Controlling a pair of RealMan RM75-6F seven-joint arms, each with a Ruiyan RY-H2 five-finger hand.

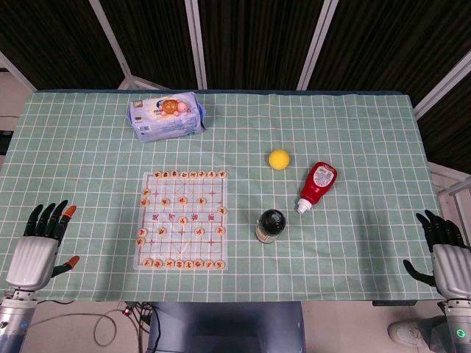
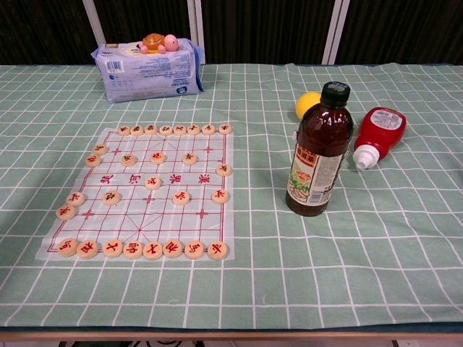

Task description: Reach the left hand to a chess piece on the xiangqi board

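My left hand sits at the table's near left corner, fingers spread, holding nothing, well apart from the xiangqi board. My right hand is at the near right edge, fingers apart and empty, partly cut off by the frame. Neither hand shows in the chest view. Chess pieces lie in rows and scattered on the board; characters too small to read. The dark bottle partly hides the yellow ball. The red bottle lies on its side. A wipes pack sits at the far edge.
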